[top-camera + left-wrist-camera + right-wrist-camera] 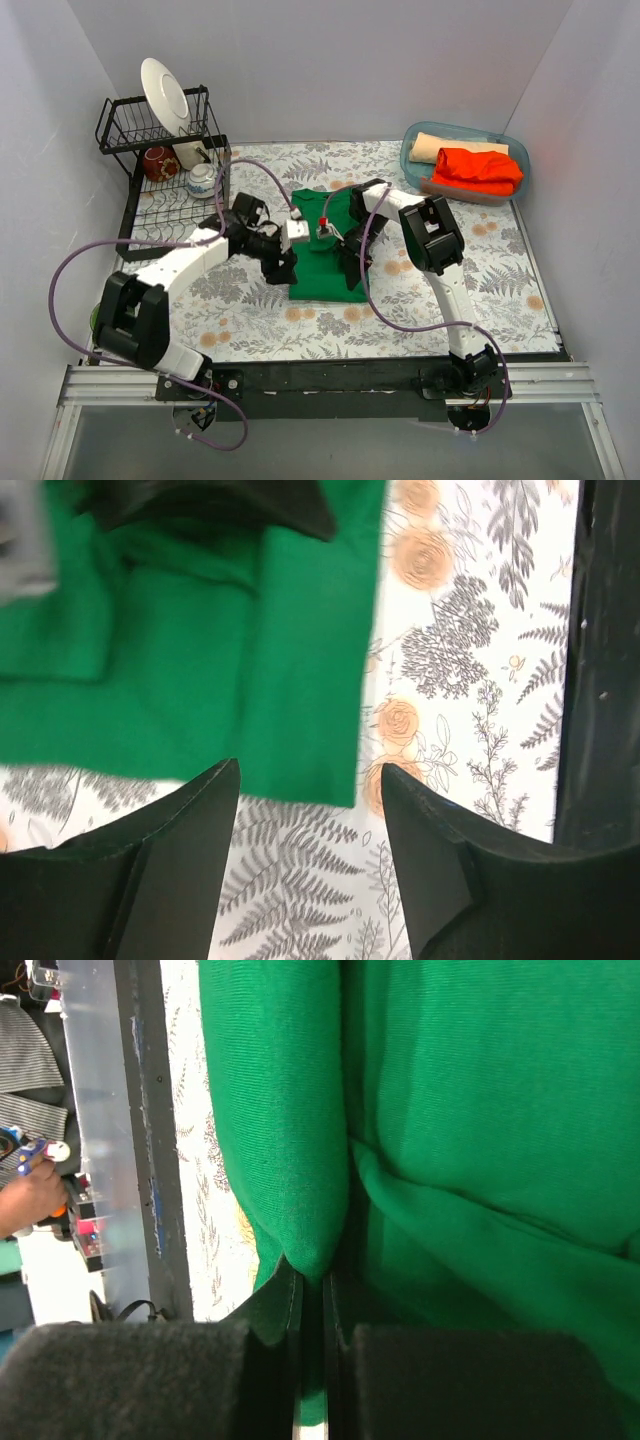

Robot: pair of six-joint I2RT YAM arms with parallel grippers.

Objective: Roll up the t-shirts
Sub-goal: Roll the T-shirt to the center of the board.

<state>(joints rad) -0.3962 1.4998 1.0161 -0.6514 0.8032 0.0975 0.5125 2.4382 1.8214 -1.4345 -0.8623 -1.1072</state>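
Note:
An emerald green t-shirt (325, 258) lies folded into a narrow strip on the floral table. My left gripper (283, 262) hangs open over its left near edge; in the left wrist view the open fingers (190, 820) frame the shirt's near corner (300, 730) without touching it. My right gripper (352, 262) is shut on a fold of the green shirt at its right edge; the right wrist view shows the cloth (290, 1160) pinched between the jaws (312, 1290). An orange-red t-shirt (478, 168) and a rolled pale tan one (445, 146) lie in a bin.
A clear blue bin (512, 150) stands at the back right. A black dish rack (160, 150) with a white plate (165, 95), a brown cup and a bowl stands at the back left. The table's near edge is a black rail (320, 378).

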